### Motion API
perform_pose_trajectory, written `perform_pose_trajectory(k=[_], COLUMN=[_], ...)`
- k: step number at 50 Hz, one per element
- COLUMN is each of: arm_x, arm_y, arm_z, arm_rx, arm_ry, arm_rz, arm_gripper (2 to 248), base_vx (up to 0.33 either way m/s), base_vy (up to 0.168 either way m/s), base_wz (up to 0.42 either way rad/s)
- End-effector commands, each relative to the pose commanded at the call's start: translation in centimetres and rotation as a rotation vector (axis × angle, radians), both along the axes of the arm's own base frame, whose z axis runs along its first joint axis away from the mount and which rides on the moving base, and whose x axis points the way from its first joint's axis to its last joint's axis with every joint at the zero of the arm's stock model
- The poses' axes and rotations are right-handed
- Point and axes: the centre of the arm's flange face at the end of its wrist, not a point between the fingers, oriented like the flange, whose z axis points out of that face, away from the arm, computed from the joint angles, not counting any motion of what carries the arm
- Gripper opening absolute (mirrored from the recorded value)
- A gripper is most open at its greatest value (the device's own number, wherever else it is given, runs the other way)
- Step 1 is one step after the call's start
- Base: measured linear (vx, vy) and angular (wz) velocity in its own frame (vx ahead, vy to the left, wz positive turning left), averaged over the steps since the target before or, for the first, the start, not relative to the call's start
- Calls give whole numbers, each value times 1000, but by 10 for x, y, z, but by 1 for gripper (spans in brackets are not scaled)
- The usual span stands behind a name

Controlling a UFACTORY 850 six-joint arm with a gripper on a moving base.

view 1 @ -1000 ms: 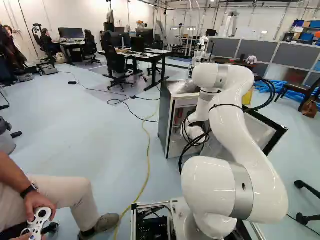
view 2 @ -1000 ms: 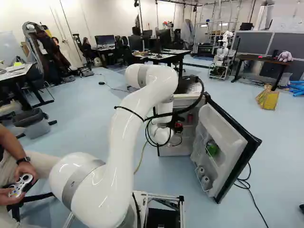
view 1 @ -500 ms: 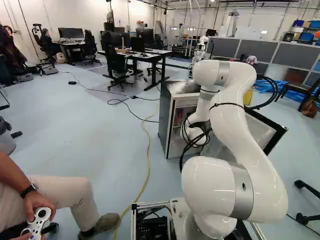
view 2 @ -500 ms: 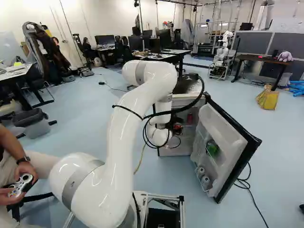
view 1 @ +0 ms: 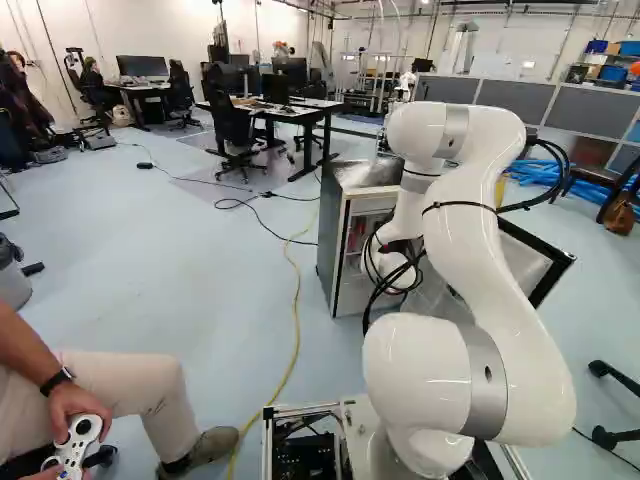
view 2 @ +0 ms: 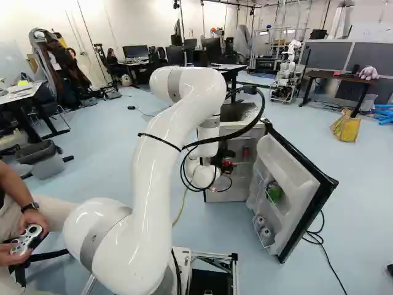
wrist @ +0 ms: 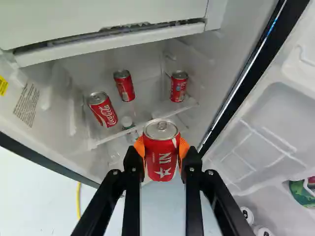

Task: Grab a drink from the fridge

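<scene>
gripper (wrist: 161, 151) has a red can (wrist: 161, 161) pinched; backing out crooked could whack it on the door (wrist: 263, 135) beside me.

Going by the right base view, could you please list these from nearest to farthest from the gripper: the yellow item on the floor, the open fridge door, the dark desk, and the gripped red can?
1. Red can: between the fingers of the gripper.
2. Fridge door: just right of it.
3. Yellow item: beyond the door.
4. Dark desk: farther back, by the partitions.
</scene>
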Motion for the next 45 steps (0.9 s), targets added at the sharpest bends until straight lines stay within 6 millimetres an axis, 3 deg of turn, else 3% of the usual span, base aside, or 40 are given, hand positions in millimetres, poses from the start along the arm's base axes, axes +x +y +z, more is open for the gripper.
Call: perform_pose_trajectory(k=[45], arm_x=[-47], arm_y=[24], arm_z=[66], arm_rx=[-5], arm_ry=[-13], arm_rz=[16], arm_gripper=[87], base_vx=[0], base_vy=[0], base_wz=[0])
